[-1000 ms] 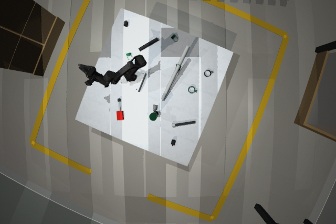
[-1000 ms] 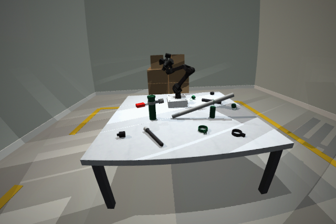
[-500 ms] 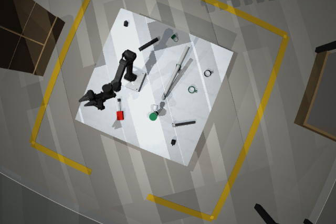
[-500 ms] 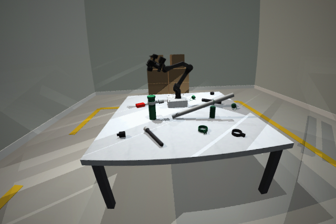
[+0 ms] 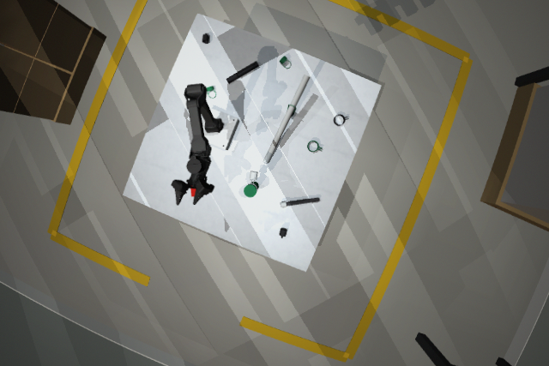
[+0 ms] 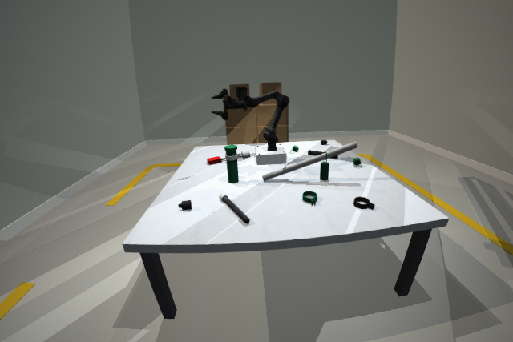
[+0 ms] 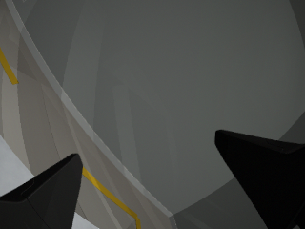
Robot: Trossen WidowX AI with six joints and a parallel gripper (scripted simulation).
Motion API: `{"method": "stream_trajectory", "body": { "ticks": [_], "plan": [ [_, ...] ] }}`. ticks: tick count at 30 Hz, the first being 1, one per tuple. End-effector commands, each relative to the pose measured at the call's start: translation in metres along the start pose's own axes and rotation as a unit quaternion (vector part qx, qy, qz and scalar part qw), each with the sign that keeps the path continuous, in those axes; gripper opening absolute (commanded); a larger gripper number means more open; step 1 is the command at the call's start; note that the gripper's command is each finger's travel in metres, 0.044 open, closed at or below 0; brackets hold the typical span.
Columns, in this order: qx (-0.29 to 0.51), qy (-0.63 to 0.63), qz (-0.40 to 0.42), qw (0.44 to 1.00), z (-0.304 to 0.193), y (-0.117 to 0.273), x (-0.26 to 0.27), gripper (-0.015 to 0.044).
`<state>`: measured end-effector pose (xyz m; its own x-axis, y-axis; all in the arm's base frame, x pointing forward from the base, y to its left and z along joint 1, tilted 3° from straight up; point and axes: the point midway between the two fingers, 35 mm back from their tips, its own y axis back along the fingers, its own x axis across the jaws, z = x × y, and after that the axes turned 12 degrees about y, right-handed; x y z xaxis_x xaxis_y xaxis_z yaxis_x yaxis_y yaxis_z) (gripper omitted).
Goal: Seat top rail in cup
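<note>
Where the far-left corner of the tabletop (image 5: 154,167) (image 6: 281,226) lies in the exterior view, my claw (image 5: 186,203) (image 6: 212,104) (image 7: 149,151) hangs well above it, its black wedge-shaped fingers spread wide and released, nothing between them. From above, my claw overlaps the squared red handle (image 5: 193,192) (image 6: 214,160) of a tool near the left edge.

Inward from that edge stands the big post (image 5: 250,190) (image 6: 232,171), an upright green cylinder with a round, lipped cap. Its grey metallic brace band (image 6: 232,158) rings it just below the cap, and the pale rail-end cup (image 5: 253,175) (image 6: 245,154) juts out beside it.

The fence rail (image 5: 280,134) (image 6: 302,165), a smooth, straight, matte grey tube, slants across the middle. Its lower end is near the cup but apart from it, unseated; its raised end points toward the right edge. Beneath its upper half stands a short green post (image 6: 324,171), and I am clear of the rail.

Toward the near edge lie a slim dark rod (image 5: 304,201) (image 6: 235,209) with a pale tip and, nearer the near-right corner, a round black band (image 5: 334,120) (image 6: 362,206).
</note>
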<state>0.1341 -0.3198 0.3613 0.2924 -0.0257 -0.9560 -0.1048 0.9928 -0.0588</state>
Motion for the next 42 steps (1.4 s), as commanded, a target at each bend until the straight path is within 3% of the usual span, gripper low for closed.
{"method": "stream_trajectory", "body": {
  "ticks": [1,7,14,26,34,42],
  "plan": [
    [-0.079,-0.044,0.09,0.992,0.053,0.015,0.034,0.044],
    [-0.172,-0.094,0.249,0.948,0.126,0.067,0.089,0.044],
    [-0.225,-0.115,0.439,0.862,0.181,0.161,0.14,0.044],
    [-0.178,-0.047,0.691,0.7,0.179,0.341,0.181,0.044],
    [-0.187,-0.032,0.691,0.698,0.178,0.34,0.182,0.044],
    [-0.335,0.152,0.638,0.676,0.17,0.29,0.192,0.044]
  ]
}}
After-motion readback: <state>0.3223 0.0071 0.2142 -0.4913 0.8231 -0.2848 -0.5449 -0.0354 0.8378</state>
